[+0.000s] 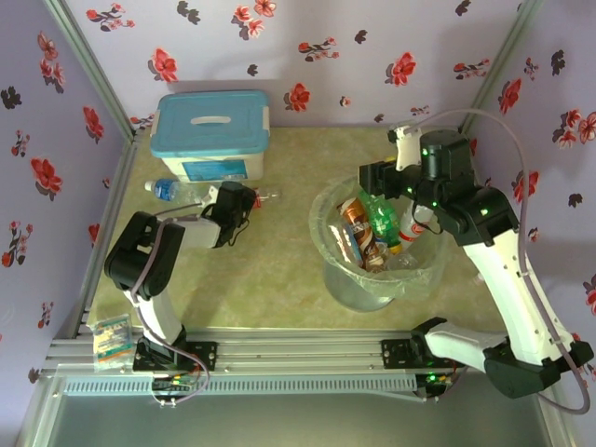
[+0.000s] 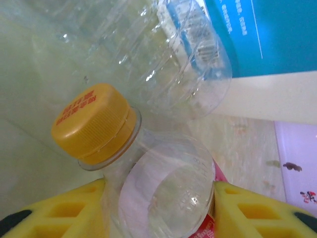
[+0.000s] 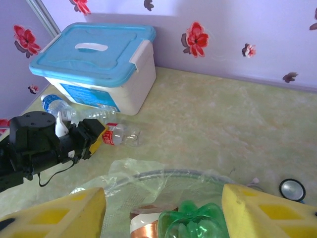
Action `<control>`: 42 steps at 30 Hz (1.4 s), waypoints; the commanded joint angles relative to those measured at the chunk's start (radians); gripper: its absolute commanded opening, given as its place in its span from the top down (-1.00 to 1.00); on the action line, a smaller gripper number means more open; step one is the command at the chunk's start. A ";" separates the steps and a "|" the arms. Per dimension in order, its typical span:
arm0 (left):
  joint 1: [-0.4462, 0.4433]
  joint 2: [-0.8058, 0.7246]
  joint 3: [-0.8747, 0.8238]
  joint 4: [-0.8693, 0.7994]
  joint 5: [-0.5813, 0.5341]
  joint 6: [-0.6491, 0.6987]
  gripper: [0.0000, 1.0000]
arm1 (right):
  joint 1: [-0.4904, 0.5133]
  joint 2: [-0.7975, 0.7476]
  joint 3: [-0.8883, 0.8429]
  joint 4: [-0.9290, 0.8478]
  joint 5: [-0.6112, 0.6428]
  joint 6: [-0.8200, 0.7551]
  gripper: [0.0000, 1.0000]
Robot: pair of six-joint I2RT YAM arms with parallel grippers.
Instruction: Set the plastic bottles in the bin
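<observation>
The left tool (image 2: pixel 158 189) is closing its yellow fingers (image 2: pixel 64 213) on an orange-capped bottle (image 2: pixel 148 173). Both fingers are pressing against the clear body, just above its red label, and the bottle is filling the gap between them. It is lying on the surface (image 1: pixel 270 279), just beside a clear blue-labelled bottle (image 2: pixel 168 59) that is resting along the foot of a white storage box (image 1: pixel 212 130) with a light-blue lid.

The right tool (image 3: pixel 163 198) is hanging partly open over the bin (image 1: pixel 346 279), gripping nothing. A green bottle (image 3: pixel 193 223) is lying directly beneath the gap between its fingers. The bin is standing right of centre on the surface, well apart from the box, its thin clear liner folding over the rim. It is holding several bottles, among them the green one and a brown-labelled one (image 1: pixel 357 222).

The surface is showing a pale mottled green. Lilac walls (image 1: pixel 372 37) printed with red and dark flowers are enclosing it on three sides.
</observation>
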 commanded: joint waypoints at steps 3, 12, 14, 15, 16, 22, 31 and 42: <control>-0.018 -0.191 -0.020 -0.116 0.020 0.123 0.03 | -0.004 0.010 -0.001 0.031 -0.121 0.012 -0.27; -0.024 -0.493 0.046 -0.414 0.050 0.372 0.03 | 0.065 0.090 0.080 -0.015 -0.211 -0.051 -0.26; -0.026 -0.533 0.091 -0.470 0.115 0.430 0.03 | 0.100 0.124 0.114 -0.026 -0.224 -0.064 -0.26; -0.025 -0.544 0.118 -0.496 0.164 0.458 0.03 | 0.122 0.146 0.137 -0.036 -0.226 -0.074 -0.27; -0.024 -0.553 0.144 -0.519 0.212 0.474 0.03 | 0.139 0.170 0.161 -0.046 -0.229 -0.085 -0.27; -0.027 -0.631 0.181 -0.518 0.396 0.495 0.10 | 0.195 0.303 0.291 -0.082 -0.271 -0.099 -0.43; -0.035 -0.684 0.129 -0.356 0.568 0.502 0.15 | 0.230 0.540 0.498 -0.196 -0.314 -0.152 -0.66; -0.035 -0.708 0.104 -0.304 0.572 0.488 0.18 | 0.244 0.682 0.536 -0.202 -0.455 -0.137 -0.52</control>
